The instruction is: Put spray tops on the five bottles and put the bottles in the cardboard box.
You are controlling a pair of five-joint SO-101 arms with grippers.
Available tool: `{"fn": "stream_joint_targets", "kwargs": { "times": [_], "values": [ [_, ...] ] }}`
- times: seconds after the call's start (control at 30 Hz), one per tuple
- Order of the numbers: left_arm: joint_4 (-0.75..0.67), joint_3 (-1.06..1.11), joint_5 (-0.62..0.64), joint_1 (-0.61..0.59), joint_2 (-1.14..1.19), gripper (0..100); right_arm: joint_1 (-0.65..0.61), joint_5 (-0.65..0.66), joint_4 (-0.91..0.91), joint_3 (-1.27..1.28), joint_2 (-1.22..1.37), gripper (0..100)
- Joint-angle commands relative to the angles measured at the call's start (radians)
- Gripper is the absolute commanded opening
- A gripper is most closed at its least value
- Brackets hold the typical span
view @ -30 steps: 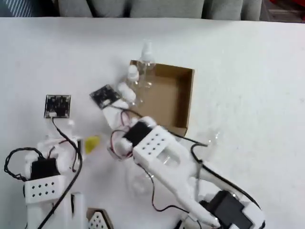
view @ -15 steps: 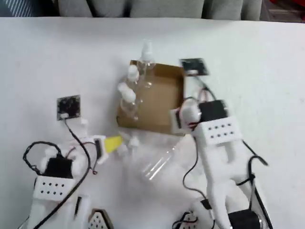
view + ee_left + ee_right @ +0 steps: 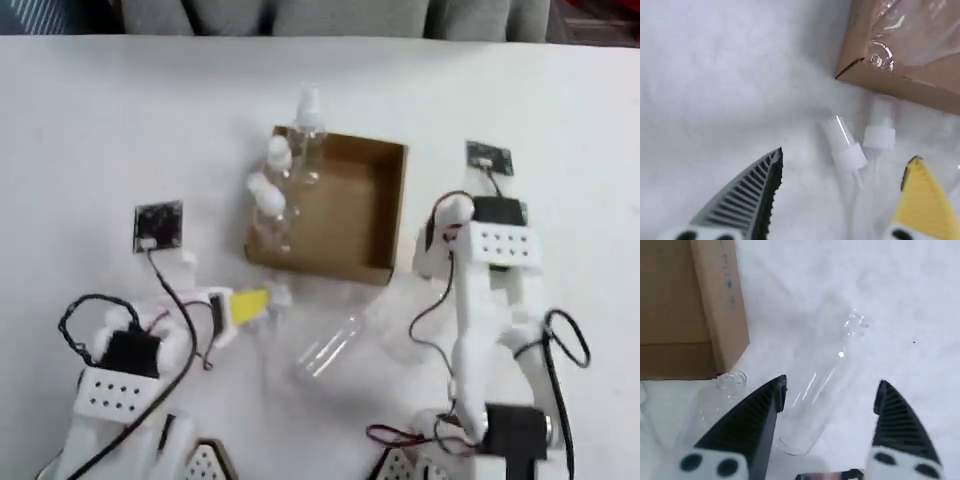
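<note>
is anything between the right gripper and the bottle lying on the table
Nothing visible does. The right gripper hangs open above the clear bottle, with only air between them. The cardboard box sits off to the side, out of that path.

Cardboard box cut off by left wrist view edge; clear bottle outline blurred, faint.

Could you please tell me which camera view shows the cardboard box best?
High view: the whole box from above, open, bottles at one edge. The left wrist view catches one corner; the right wrist view, one wall and corner.
</note>
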Motion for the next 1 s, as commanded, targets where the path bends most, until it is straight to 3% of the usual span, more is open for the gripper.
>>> {"fn": "stream_joint_targets", "kwargs": {
  "times": [0.0, 0.23, 0.5, 0.57, 0.63, 0.7, 0.77, 0.97],
  "values": [
    [0.005, -0.009, 0.009, 0.01, -0.01, 36, -0.012, -0.041, -0.03, -0.018, 0.045, 29.2],
    [-0.015, 0.014, 0.008, 0.01, -0.012, 36, -0.056, -0.117, -0.111, -0.011, 0.145, 29.1],
    [-0.015, 0.014, 0.008, 0.01, -0.012, 36, -0.051, -0.114, -0.168, -0.018, 0.325, 28.5],
    [-0.015, 0.014, 0.008, 0.01, -0.012, 36, -0.056, -0.11, -0.189, -0.018, 0.337, 22.7],
    [-0.015, 0.014, 0.008, 0.01, -0.012, 36, -0.051, -0.097, -0.209, -0.018, 0.326, 10.8],
    [-0.014, 0.014, 0.008, 0.01, -0.012, 36, -0.044, -0.023, -0.211, -0.028, 0.302, 0.0],
    [-0.014, 0.014, 0.008, 0.01, -0.012, 36, -0.021, 0.051, -0.163, -0.051, 0.269, 5.1],
    [-0.055, 0.052, -0.037, 0.01, -0.015, 36, 0.159, 0.334, -0.022, -0.173, 0.206, 1.9]
  ]
}}
